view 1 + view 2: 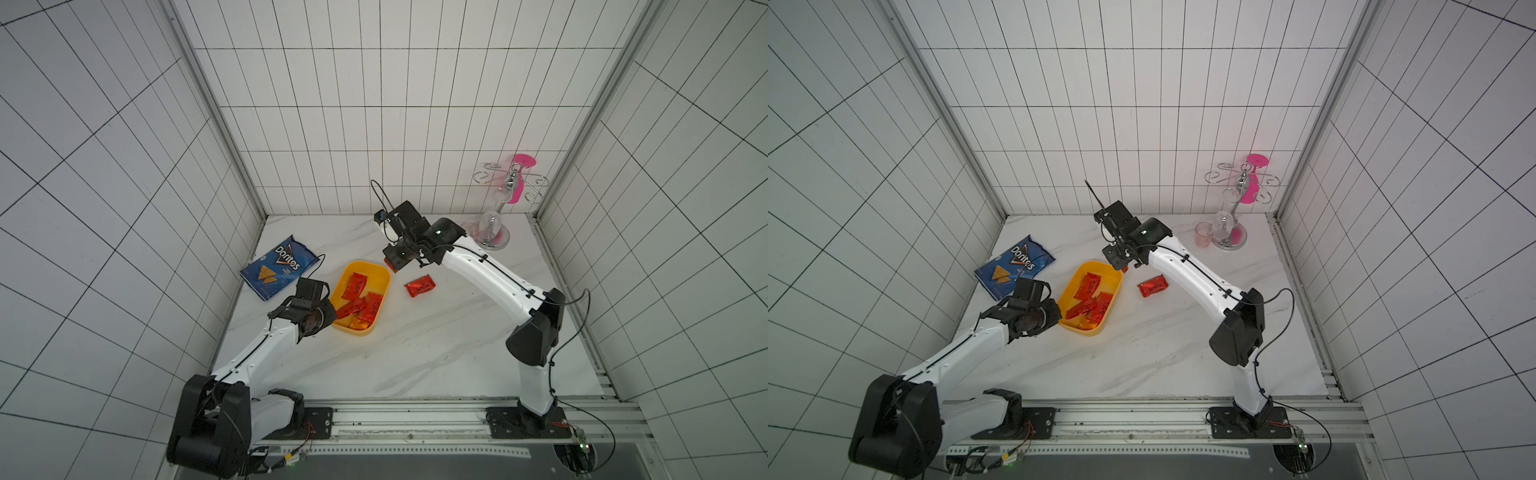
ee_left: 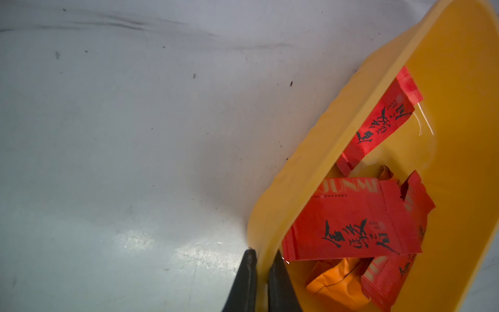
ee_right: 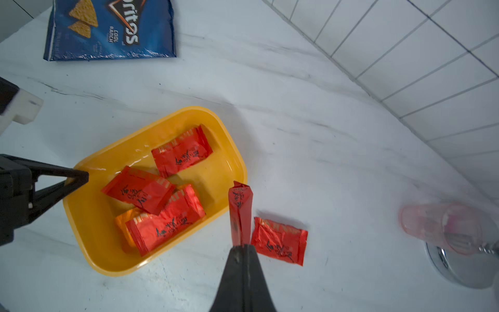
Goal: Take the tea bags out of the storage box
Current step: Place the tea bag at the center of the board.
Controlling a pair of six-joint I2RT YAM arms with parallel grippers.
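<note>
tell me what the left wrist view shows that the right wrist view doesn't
Left wrist only: close up, one of the left fingers on each side of the box rim. Right wrist only: chip bag, cup, a loose bag on the table, a held bag in the right fingers. Both: box, left fingers, red bags and an orange bag inside.
</note>
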